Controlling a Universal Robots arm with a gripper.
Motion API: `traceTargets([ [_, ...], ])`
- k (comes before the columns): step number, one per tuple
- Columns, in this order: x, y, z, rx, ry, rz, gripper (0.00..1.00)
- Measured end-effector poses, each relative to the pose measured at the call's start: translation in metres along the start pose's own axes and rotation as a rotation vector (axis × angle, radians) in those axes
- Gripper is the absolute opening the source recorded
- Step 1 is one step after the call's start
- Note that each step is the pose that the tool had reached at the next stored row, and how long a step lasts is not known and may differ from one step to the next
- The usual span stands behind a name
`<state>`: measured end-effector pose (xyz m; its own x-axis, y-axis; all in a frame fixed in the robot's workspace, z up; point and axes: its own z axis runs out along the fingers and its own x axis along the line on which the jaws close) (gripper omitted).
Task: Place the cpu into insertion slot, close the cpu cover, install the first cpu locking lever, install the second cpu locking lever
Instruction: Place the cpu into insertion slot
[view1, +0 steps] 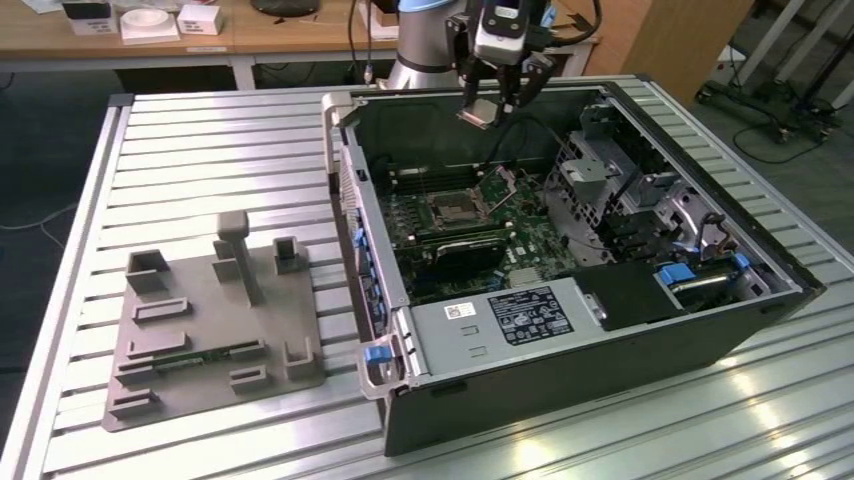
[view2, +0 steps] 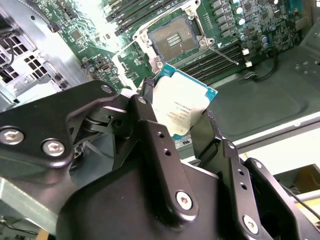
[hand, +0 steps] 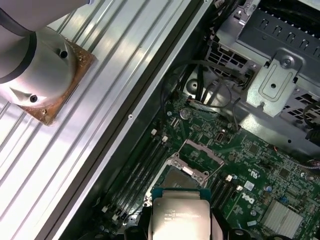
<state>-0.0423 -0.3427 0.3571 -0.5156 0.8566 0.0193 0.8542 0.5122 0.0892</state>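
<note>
One pincer (view2: 176, 120) clamps the cpu (view2: 184, 102) by two edges. It hangs over the insertion slot (view2: 173, 41) — well apart, socket uncovered.

Small flat square silver-grey metal cpu (view2: 182, 107): one
Black metal fingers (view2: 155, 145) with screw holes: two
Square insertion slot (view2: 172, 40) with dark pin field and shiny metal rim: one
Thin square silver metal cpu cover (hand: 204, 149), a frame with open window: one
Black open-sided computer case (view1: 574, 370): one
Grey plastic fixture tray (view1: 267, 320) with upright blocks: one
Ribbed silver metal desk (view1: 200, 150): one
Pale grey robot arm (view1: 427, 62): one
</note>
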Motion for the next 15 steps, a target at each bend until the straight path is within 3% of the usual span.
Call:
traceTargets([
  [6,0.0007,-0.0012,0.0001,-0.0006,-0.0028,0.032,0.54],
  [15,0.0011,-0.0019,0.0,-0.0008,-0.0031,0.036,0.54],
])
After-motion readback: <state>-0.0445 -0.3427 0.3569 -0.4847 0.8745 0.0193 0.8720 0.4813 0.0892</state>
